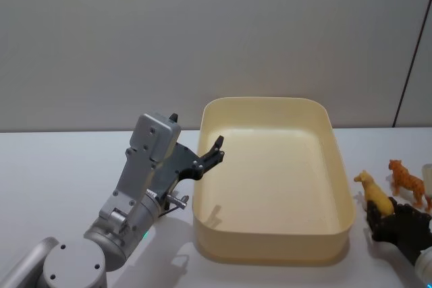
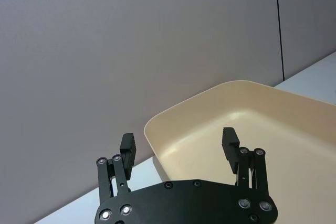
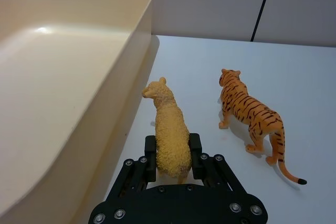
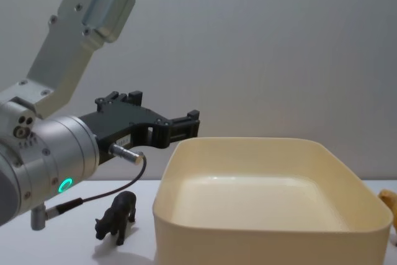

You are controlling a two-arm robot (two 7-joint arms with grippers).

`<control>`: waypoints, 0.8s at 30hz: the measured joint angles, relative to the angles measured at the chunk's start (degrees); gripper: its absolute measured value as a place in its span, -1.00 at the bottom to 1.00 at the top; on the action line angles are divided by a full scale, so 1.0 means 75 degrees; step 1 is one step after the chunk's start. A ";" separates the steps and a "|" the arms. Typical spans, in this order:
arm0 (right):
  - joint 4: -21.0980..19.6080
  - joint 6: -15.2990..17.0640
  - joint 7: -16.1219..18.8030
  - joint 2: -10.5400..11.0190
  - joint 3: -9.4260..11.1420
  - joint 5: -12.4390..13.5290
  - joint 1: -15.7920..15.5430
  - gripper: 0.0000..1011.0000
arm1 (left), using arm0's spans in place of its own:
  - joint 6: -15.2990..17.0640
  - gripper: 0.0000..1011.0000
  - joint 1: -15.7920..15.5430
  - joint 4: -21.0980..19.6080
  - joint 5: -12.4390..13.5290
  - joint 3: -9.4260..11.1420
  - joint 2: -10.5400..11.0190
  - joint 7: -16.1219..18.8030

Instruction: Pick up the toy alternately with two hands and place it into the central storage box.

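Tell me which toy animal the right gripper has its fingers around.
The plain yellow animal beside the storage box, its hindquarters between the fingers of the right gripper. The striped tiger stands free next to it; the black animal is across the box.

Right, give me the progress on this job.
Done: nothing, the box holds no toys. In hand: right gripper grips the sheep, standing on the table. To do: tiger and black animal; left gripper hangs open by the box.

L gripper, fingers spread, hovers at the cream storage box's left rim; at right, R gripper grips a yellow toy animal beside a tiger fig..
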 joint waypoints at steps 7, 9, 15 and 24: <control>-0.0123 -0.0289 -0.0053 0.0021 0.0035 -0.0106 -0.0057 -0.32 | 0.0000 0.98 0.0000 0.0000 0.0000 0.0000 0.0001 0.0000; -0.0173 -0.0374 -0.0064 0.0030 0.0045 -0.0141 -0.0070 -0.32 | 0.0000 0.98 0.0000 0.0000 0.0000 0.0000 0.0001 0.0000; -0.0413 -0.0664 -0.0048 0.0066 0.0085 -0.0281 -0.0078 -0.32 | 0.0000 0.98 0.0000 0.0000 0.0000 0.0001 0.0000 0.0000; -0.0729 -0.0982 0.0376 0.0096 0.0111 -0.0512 0.0104 -0.32 | 0.0000 0.98 0.0000 0.0000 0.0000 0.0000 0.0000 0.0000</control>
